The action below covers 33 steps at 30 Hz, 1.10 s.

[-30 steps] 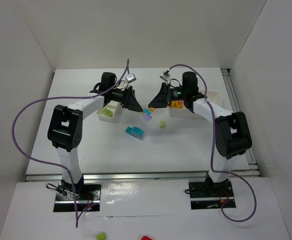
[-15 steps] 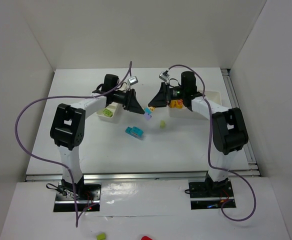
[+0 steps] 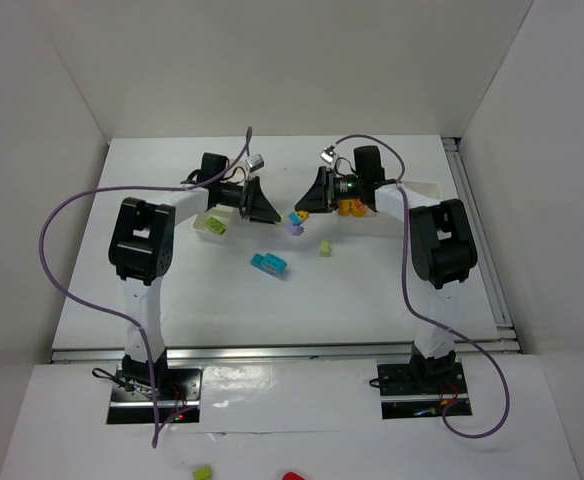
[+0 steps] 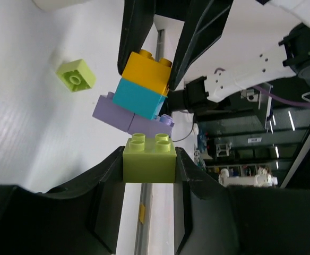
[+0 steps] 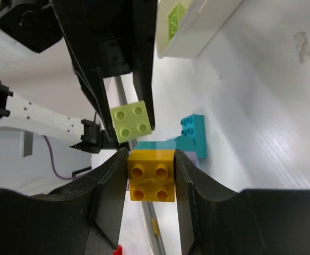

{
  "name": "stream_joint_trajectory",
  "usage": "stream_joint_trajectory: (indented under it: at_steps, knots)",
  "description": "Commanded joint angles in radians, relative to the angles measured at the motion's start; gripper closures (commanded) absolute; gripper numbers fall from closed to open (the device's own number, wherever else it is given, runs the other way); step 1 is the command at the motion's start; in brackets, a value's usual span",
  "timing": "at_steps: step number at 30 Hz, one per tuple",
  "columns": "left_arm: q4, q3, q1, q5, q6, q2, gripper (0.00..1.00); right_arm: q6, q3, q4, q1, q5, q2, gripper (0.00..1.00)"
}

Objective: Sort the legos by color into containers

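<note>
A small stack of legos [image 3: 294,222] hangs above the table between my two grippers. My left gripper [image 4: 148,159] is shut on its pale green brick [image 4: 148,153]. That brick's studs are clear of the purple brick [image 4: 127,114], which carries a cyan brick [image 4: 140,98] and a yellow brick [image 4: 144,66]. My right gripper [image 5: 151,175] is shut on the yellow brick [image 5: 151,174], opposite the pale green one [image 5: 129,121]. In the top view the left gripper [image 3: 275,215] and right gripper [image 3: 302,208] face each other. The left container [image 3: 200,222] and right container [image 3: 427,190] flank them.
A loose cyan brick [image 3: 269,263] and a small pale green brick [image 3: 325,248] lie on the table in front of the grippers. The left container holds a green brick [image 3: 215,228]; the right one holds yellow and orange bricks [image 3: 352,208]. White walls enclose the table.
My left gripper has shut on the pale green brick beside the stack. Both grippers have drifted slightly toward the far side; the stack stays between them.
</note>
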Motion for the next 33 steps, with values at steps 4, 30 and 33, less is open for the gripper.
stream_joint_trajectory:
  at_steps: [4, 30, 33]
  knots:
    - [-0.263, 0.118, 0.054, -0.221, 0.108, -0.085, 0.89, -0.074, 0.063, -0.082, -0.011, 0.081, -0.025, 0.70]
    - [-0.654, 0.087, 0.128, -1.428, 0.031, -0.268, 0.76, -0.178, 0.095, -0.260, 0.026, 0.152, -0.060, 0.70]
    - [-0.654, 0.087, 0.128, -1.419, 0.031, -0.257, 0.64, -0.178, 0.095, -0.260, 0.026, 0.152, -0.060, 0.70]
